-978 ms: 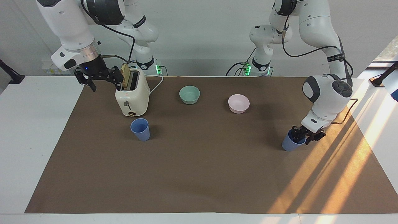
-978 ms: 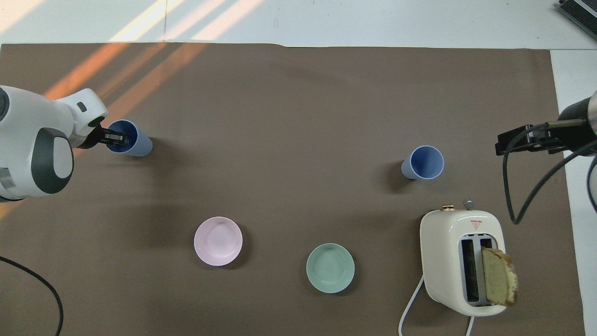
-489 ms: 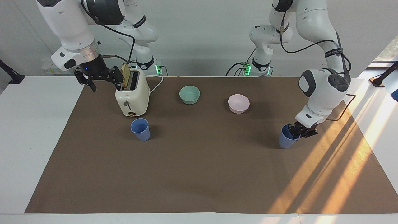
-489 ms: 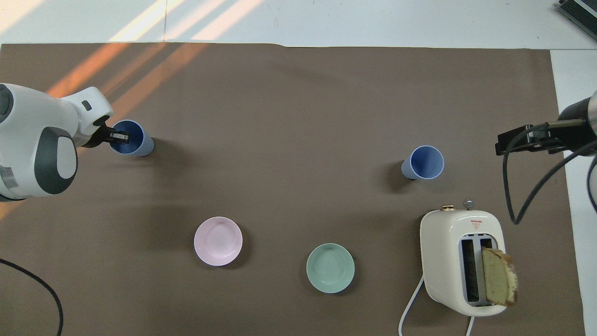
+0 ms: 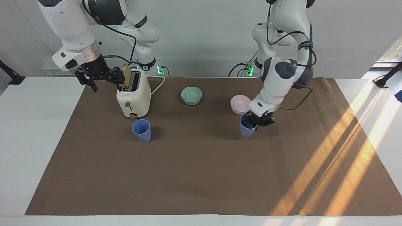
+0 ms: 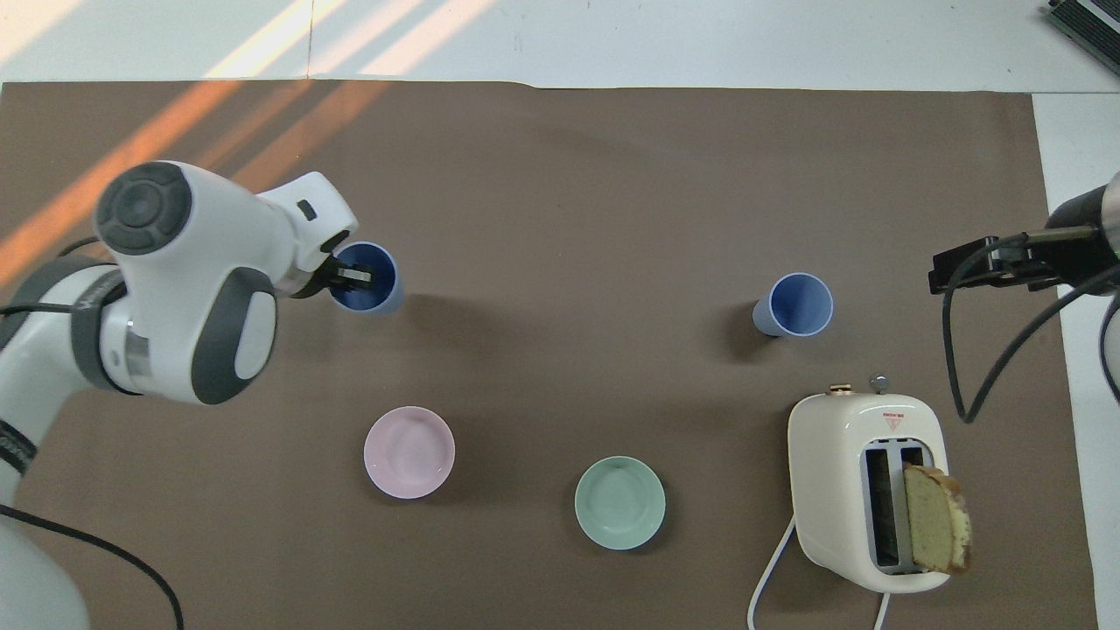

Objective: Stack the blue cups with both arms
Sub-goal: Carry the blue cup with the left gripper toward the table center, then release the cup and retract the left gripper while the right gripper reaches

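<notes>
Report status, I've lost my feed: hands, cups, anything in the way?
Left hand shut on a cup's rim, cup carried above the mat. Right hand open, waiting beside the toaster. Other cup standing free, path between clear.

Free cup (image 5: 141, 130) farther from robots than toaster (image 5: 133, 97), bread slice (image 5: 127, 77) in toaster slot, two bowls (image 5: 191, 95) (image 5: 240, 104) side by side mid-counter, second cup (image 5: 247, 127) near one bowl, over the mat (image 5: 201, 175)

L pincer (image 6: 354, 278) grips blue cup (image 6: 372, 280) rim.
</notes>
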